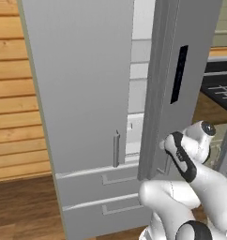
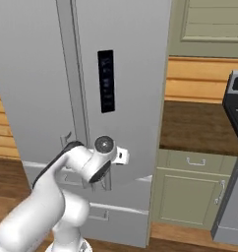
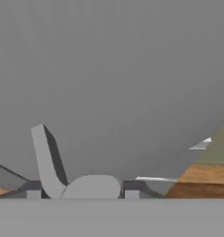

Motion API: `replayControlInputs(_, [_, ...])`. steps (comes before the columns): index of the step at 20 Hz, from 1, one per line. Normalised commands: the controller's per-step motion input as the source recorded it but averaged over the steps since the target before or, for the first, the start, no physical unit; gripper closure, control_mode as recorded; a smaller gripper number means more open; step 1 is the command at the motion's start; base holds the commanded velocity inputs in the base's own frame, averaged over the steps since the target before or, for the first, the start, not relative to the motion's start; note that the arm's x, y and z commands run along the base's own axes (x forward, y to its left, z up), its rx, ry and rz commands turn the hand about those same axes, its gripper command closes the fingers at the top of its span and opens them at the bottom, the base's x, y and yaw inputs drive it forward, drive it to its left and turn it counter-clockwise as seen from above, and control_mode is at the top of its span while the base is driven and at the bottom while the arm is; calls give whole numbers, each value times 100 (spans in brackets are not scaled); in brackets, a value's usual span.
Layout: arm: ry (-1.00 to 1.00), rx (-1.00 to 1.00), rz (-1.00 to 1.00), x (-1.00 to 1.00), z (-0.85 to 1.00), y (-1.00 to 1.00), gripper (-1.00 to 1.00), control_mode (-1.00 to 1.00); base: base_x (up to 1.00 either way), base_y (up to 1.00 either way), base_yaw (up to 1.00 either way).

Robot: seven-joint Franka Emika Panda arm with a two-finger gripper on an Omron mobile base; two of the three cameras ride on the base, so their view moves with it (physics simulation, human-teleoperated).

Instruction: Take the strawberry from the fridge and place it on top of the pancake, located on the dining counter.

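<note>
At the right door (image 2: 131, 74) of the fridge (image 1: 82, 84), low down, with the pincer (image 3: 82, 194) pressed close to the grey panel and set astride the upper end of the vertical handle (image 3: 44, 157), one tip on each side. Cannot tell whether clamped on the bar or merely straddling it, so confirm a firm bite before pulling.

Door open by a narrow gap, judging from the left base view, with pale shelves (image 1: 136, 101) showing in the slit. Strawberry hidden, presumably somewhere on those shelves behind the door. Task barely begun, with the fetching and the carry to the pancake all ahead.

To do this step well:
- Pull along an arc about the hinge at the door's outer edge, not straight back, or risk sliding off the bar.
- Hold the wrist square to the handle through the swing, turning with the panel.
- Go slowly and evenly, since a jerk could slip the tips off the smooth bar.
- Swing wide enough to leave the arm room to reach the shelves afterwards.
- Mind the elbow, close beside the lower drawers.
</note>
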Motion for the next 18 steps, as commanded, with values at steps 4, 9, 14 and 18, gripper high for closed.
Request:
replayControlInputs(4, [-15,13,0,-85,-5,-100,100,-100,0,0,0])
replayControlInputs(9, [-12,10,1,-56,7,-88,100,-100,0,0,0])
replayControlInputs(14, [0,0,0,-31,79,-27,-100,-100,0,0,0])
replayControlInputs(18, [13,0,1,-41,96,-73,-100,-100,0,0,0])
